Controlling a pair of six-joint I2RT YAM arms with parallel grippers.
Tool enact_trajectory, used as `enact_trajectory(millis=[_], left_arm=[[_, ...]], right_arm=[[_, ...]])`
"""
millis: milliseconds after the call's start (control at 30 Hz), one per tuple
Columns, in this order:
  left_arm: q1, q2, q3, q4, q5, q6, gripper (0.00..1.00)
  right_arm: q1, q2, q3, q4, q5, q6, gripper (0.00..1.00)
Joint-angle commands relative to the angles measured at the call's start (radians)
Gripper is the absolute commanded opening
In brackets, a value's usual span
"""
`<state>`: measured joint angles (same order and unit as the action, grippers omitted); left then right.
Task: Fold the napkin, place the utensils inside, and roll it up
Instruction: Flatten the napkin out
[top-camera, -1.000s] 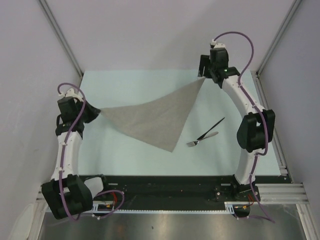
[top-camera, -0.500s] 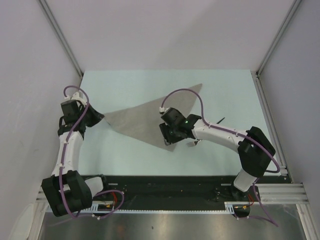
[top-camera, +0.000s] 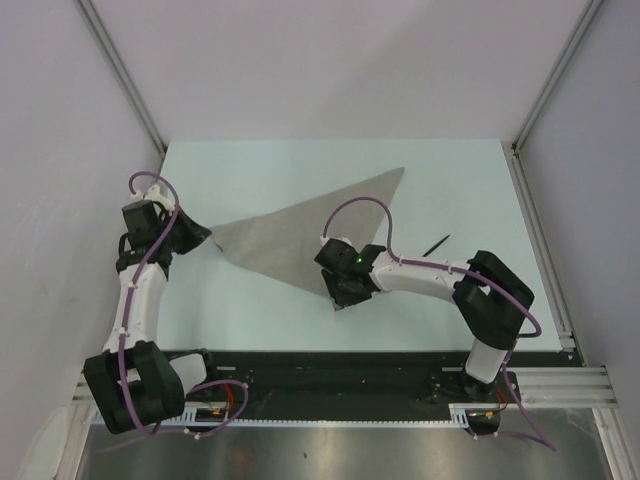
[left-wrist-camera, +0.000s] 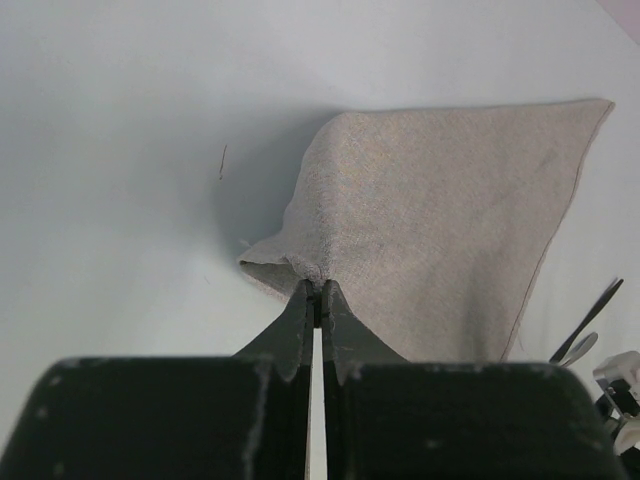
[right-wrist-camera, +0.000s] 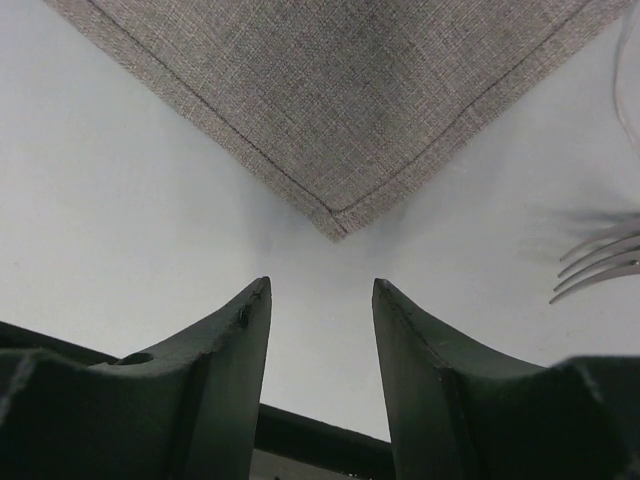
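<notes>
Swinging my right gripper (right-wrist-camera: 320, 300) from far corner down to near corner of napkin (top-camera: 300, 235). Jaws wide, cloth tip just ahead, not grabbed. Left gripper (left-wrist-camera: 316, 300) pinches left corner tight. Napkin mostly flat on desk (top-camera: 250, 170); I think next fold starts here.

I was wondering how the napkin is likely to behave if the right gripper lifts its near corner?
Probably floppy: the napkin bunches into a puckered fold where the left gripper pinches it. It looks thin and light, lying flat with a stitched hem, so the open right gripper would likely lift a drooping corner, not a stiff sheet.
</notes>
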<state>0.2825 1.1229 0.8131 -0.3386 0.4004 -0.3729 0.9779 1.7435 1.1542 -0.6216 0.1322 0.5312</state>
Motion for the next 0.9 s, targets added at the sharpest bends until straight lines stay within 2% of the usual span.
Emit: enact_trajectory(millis=[0,133,233,633,733,767,833,867], left_arm=[[0.007,-0.021,-0.003,0.029,0.028,0.017,0.0],[0.007,-0.025,-0.003,0.024,0.015,0.022,0.0],[0.007,-0.023,-0.002,0.026,0.017,0.022,0.0],[0.007,-0.018,0.0,0.023,0.025,0.023,0.0],[0.007,-0.018,0.0,0.024,0.025,0.022,0.0],[0.007,-0.015,0.0,0.024,0.029,0.023,0.0],[0.007,-0.015,0.001,0.026,0.028,0.023,0.0],[0.007,-0.012,0.001,0.027,0.028,0.022,0.0]], right_arm=[[-0.002,0.034,0.036,0.029,0.01,0.003,0.5],[-0.015,0.063,0.03,0.042,0.006,0.003,0.48],[-0.027,0.071,0.021,0.06,-0.011,0.007,0.43],[-0.064,0.117,0.007,0.111,-0.068,-0.002,0.43],[-0.077,0.116,-0.001,0.103,-0.066,0.0,0.29],[-0.082,0.107,-0.002,0.102,-0.068,-0.003,0.16],[-0.088,0.093,0.001,0.089,-0.063,-0.01,0.0],[-0.091,0.082,0.004,0.083,-0.051,-0.011,0.0]])
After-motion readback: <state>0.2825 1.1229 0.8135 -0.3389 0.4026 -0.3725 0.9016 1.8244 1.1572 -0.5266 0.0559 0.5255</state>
